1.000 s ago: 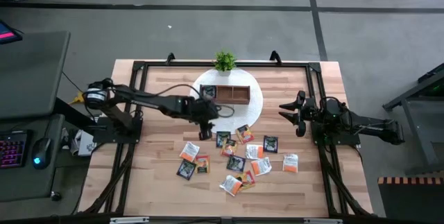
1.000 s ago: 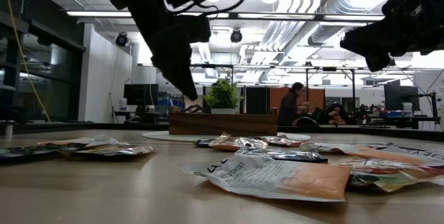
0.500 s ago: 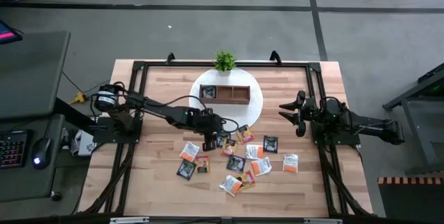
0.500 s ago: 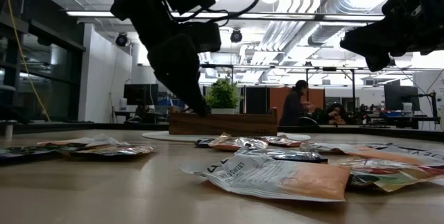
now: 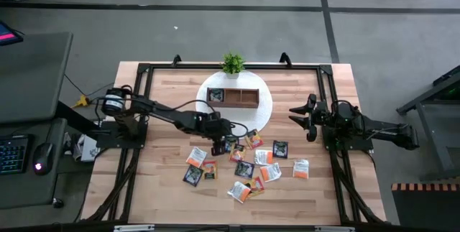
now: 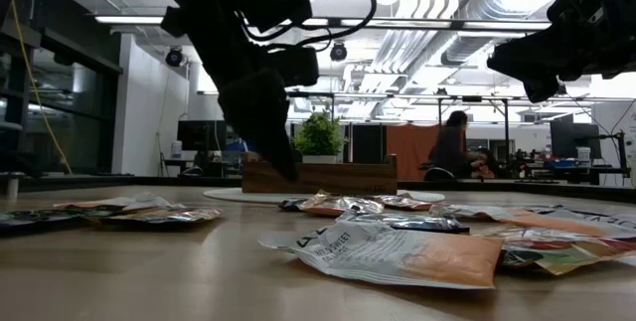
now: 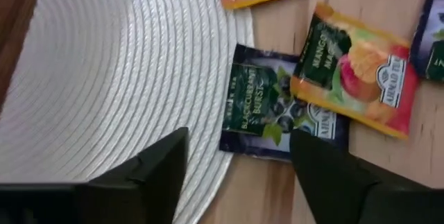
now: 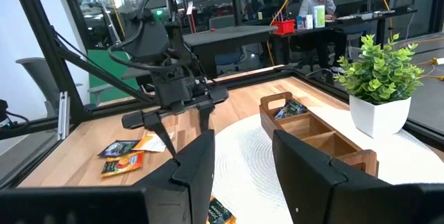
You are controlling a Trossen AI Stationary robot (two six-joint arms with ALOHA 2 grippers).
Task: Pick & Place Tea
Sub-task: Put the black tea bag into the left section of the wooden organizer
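Several tea sachets (image 5: 244,167), some dark, some orange, some white, lie flat on the wooden table in front of a white round mat (image 5: 264,113). My left gripper (image 5: 220,144) hovers open at the mat's near edge. In its wrist view its two fingers (image 7: 159,165) stand on either side of a dark sachet (image 7: 267,106), without touching it. That sachet lies with only its left edge on the mat, and an orange sachet (image 7: 357,78) overlaps it. My right gripper (image 5: 298,115) waits open at the table's right side.
A brown wooden tray (image 5: 233,97) stands on the mat with a dark sachet (image 5: 215,95) in its left compartment. A small potted plant (image 5: 232,63) stands behind it. A black frame (image 5: 144,70) edges the table. People show in the room beyond.
My left gripper has gone down and toward the table's near right, from beside the tray to the dark sachet at the mat's edge. Its fingers have spread wider. No sachet has moved.
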